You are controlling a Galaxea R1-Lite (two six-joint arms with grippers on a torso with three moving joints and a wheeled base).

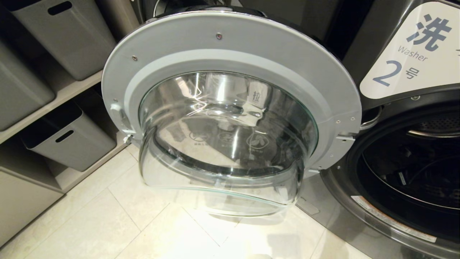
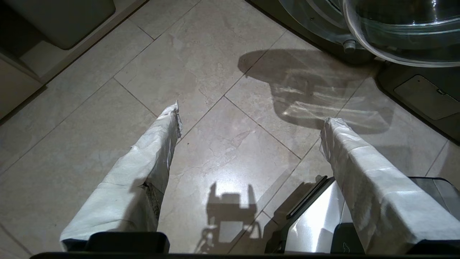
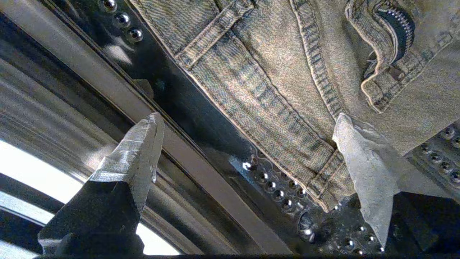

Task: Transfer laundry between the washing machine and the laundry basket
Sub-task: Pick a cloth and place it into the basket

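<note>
The washing machine (image 1: pixel 406 169) stands at the right with its round glass door (image 1: pixel 230 118) swung wide open. Inside the studded steel drum (image 3: pixel 273 187) lies a pair of khaki-tan jeans (image 3: pixel 287 72), seen only in the right wrist view. My right gripper (image 3: pixel 248 122) is open just inside the drum's rim; one taped finger (image 3: pixel 363 169) lies against the jeans' waistband and nothing sits between the fingers. My left gripper (image 2: pixel 249 117) hangs open over the tiled floor (image 2: pixel 201 72), holding nothing. The laundry basket is out of view.
Grey storage bins (image 1: pixel 68 138) sit on shelves at the left. The open door juts out over the floor in front of the machine. Part of my base (image 2: pixel 316 219) shows below the left gripper.
</note>
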